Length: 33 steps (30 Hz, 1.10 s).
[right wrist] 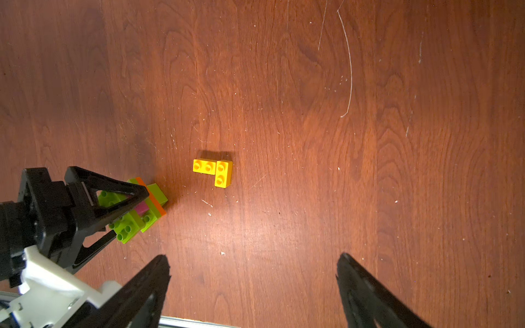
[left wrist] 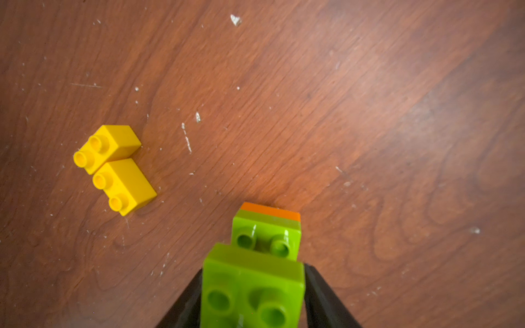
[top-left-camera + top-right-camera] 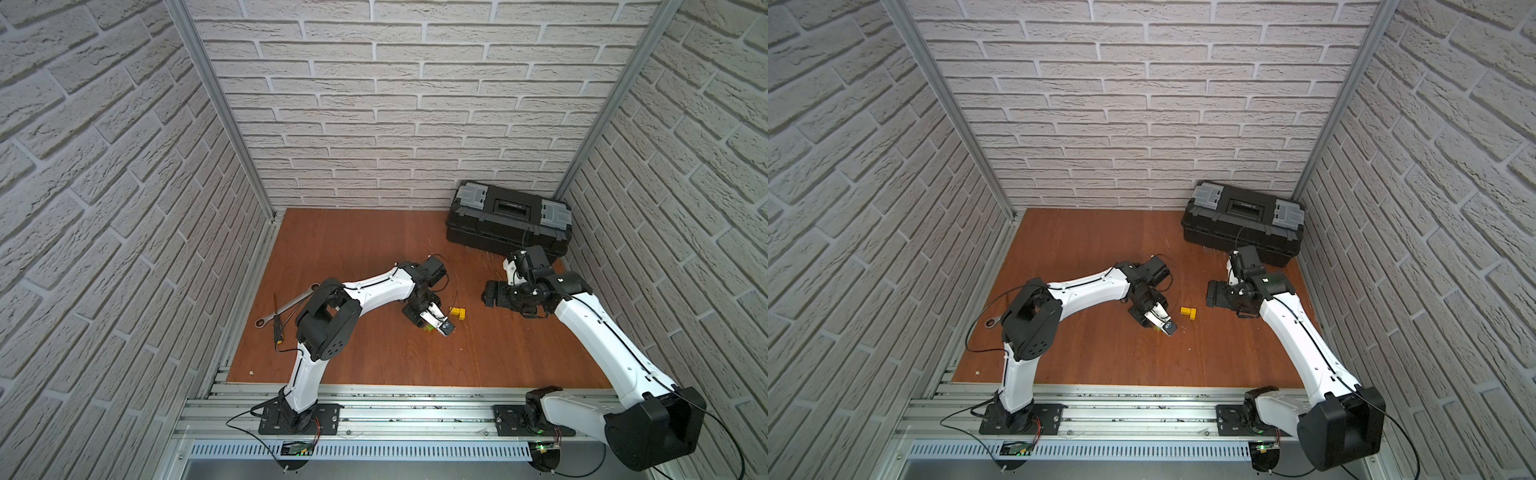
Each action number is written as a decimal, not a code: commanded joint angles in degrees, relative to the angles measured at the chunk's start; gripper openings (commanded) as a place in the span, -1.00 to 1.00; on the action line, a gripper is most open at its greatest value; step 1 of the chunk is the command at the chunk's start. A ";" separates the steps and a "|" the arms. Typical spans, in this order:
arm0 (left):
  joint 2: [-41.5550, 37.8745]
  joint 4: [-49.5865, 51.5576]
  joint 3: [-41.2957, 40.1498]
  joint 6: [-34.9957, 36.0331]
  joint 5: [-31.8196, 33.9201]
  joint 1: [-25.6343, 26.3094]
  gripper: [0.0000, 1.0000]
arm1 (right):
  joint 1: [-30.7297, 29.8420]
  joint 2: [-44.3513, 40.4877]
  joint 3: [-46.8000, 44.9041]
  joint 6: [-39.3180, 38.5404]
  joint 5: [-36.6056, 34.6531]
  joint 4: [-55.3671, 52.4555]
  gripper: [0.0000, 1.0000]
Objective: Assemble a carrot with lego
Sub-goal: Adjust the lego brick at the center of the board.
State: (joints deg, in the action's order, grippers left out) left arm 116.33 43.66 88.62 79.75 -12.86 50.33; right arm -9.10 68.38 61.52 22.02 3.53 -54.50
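The half-built carrot [image 2: 265, 241] stands on the table [image 3: 374, 249], near its middle, under the left hand [image 2: 253, 272]. This hand pinches it: the two black fingers [image 2: 321, 298] press on opposite side walls of the top green brick. The right hand [image 1: 253, 256] is spread wide and holds nothing. It hangs above the table, well apart from the carrot.

I judge the carrot to be light and stiff. It is hard, smooth plastic, so its walls are probably a little slippery. The layers are joined only by the studs, so a twist or a pull on the top brick alone may separate them. The flat side walls are the good place to hold it, and the studs on top must be left free.

The studs point up, toward the left wrist camera, and the orange layer shows at the bottom. The long axis seems to go up from the table through the layers, although the stack is short and stepped. In the right wrist view the carrot [image 1: 133, 224] shows a pink layer in between.

The two yellow bricks [image 2: 113, 170] lie near the carrot and do not touch it. They touch each other in an L shape with their studs up, so their long axes cross at a right angle.
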 commanded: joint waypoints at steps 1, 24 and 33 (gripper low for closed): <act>-0.05 0.39 -0.63 -3.17 -0.05 0.73 -0.03 | 0.23 0.95 0.01 -0.70 1.71 1.40 0.85; -3.59 -6.54 -6.00 -44.82 5.92 5.38 -0.12 | 0.23 1.94 0.49 0.66 7.51 2.31 0.80; -3.40 -7.91 -7.38 -52.37 11.56 5.83 -0.07 | 0.23 1.76 0.87 -0.14 7.80 1.06 0.80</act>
State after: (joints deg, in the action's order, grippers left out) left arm 114.26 36.88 82.59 31.55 -3.73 55.94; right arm -9.10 70.61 61.49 22.15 10.61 -53.10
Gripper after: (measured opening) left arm 0.463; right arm 0.899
